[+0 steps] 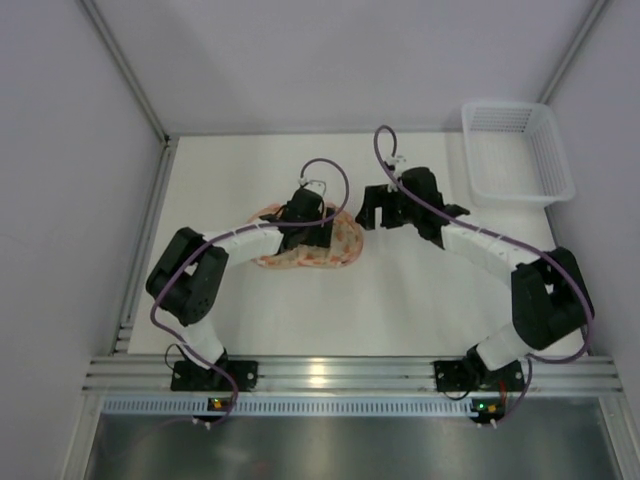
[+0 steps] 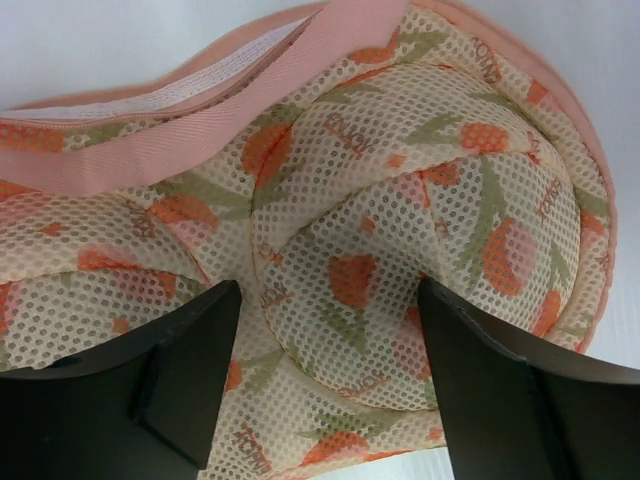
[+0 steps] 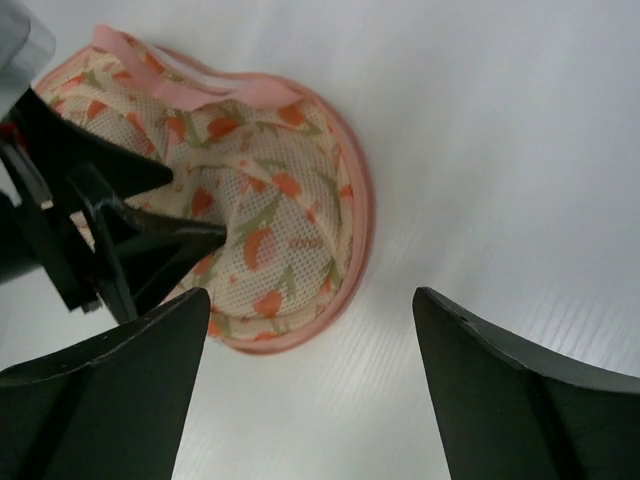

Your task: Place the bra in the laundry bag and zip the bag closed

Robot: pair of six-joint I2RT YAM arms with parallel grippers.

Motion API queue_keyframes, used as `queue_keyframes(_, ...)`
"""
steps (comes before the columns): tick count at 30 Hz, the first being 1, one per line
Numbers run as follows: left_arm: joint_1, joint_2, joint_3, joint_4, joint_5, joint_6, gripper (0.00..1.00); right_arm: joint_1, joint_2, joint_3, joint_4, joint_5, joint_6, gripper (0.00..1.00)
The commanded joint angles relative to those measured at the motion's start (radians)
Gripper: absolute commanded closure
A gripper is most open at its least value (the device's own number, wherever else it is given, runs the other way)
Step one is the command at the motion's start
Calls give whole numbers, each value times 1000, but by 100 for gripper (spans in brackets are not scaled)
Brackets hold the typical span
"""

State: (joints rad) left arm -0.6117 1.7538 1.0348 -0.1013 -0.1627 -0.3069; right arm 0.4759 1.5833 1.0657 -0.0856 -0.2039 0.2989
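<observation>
1. This is looking like a robotics lab test cell: the left arm [image 1: 190, 280] and right arm [image 1: 545, 295] are sitting bolted to an aluminium rail [image 1: 330, 375].
2. Plain pale panels [image 1: 60, 200] and metal frame posts [image 1: 125, 65] are walling in a white table [image 1: 400, 300].
3. A purple cable [image 1: 377, 148] is looping loose above the right arm.
4. A white mesh basket [image 1: 515, 150] is sitting in the table's far right corner.

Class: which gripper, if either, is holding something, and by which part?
Nothing is visibly held. The right gripper stands open over the table; the left gripper, also open, straddles the dome of the laundry bag without clearly pinching it.
</observation>
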Motion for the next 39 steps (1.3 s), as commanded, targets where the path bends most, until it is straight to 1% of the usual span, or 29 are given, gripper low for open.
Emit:
queue_keyframes(1,10,26,36,34,26,-58,20,30,-100,-150,75,21,43,13)
queue_keyframes(2,10,32,34,34,20,-64,18,42,-133,-203,76,35,52,12)
queue_keyframes(4,10,42,37,20,-4,-101,18,99,-157,-234,103,105,59,12)
queue_keyframes(5,10,47,39,-4,-39,-116,18,131,-169,-251,104,148,60,12)
queue_keyframes(6,13,59,47,-12,-49,-145,19,197,-169,-257,115,234,60,11)
queue_keyframes(8,18,72,48,-21,-72,-193,21,256,-157,-279,142,309,69,12)
queue_keyframes(9,21,87,50,-24,-78,-239,24,291,-146,-289,170,348,80,13)
queue_keyframes(12,32,107,44,-28,-87,-349,26,319,-91,-309,268,366,60,17)
queue_keyframes(14,33,105,31,-21,-81,-373,27,329,-42,-300,315,386,36,19)
queue_keyframes(17,33,89,16,-15,-81,-367,28,349,27,-245,297,442,-15,25)
queue_keyframes(18,33,73,10,-15,-89,-360,28,355,44,-228,284,460,-39,30)
queue_keyframes(20,35,61,4,-14,-103,-353,28,362,85,-193,264,491,-55,35)
queue_keyframes(21,35,52,1,-14,-106,-347,28,365,99,-182,251,510,-67,39)
queue_keyframes(23,36,49,1,-12,-103,-339,28,366,135,-158,241,523,-82,42)
queue_keyframes(27,36,55,2,-11,-92,-337,28,365,156,-156,262,543,-72,48)
queue_keyframes(29,36,62,-1,-11,-84,-343,28,366,165,-153,287,546,-58,50)
queue_keyframes(30,38,62,-2,-9,-83,-347,28,365,170,-147,288,547,-50,52)
queue_keyframes(32,38,64,-4,-9,-81,-348,28,365,191,-127,277,543,-40,52)
queue_keyframes(35,38,65,-4,-8,-83,-347,28,365,205,-122,277,538,-21,60)
queue_keyframes(36,38,67,-4,-8,-83,-345,28,365,207,-125,282,543,-18,66)
queue_keyframes(39,38,64,-4,-8,-87,-339,28,365,202,-128,273,572,-15,73)
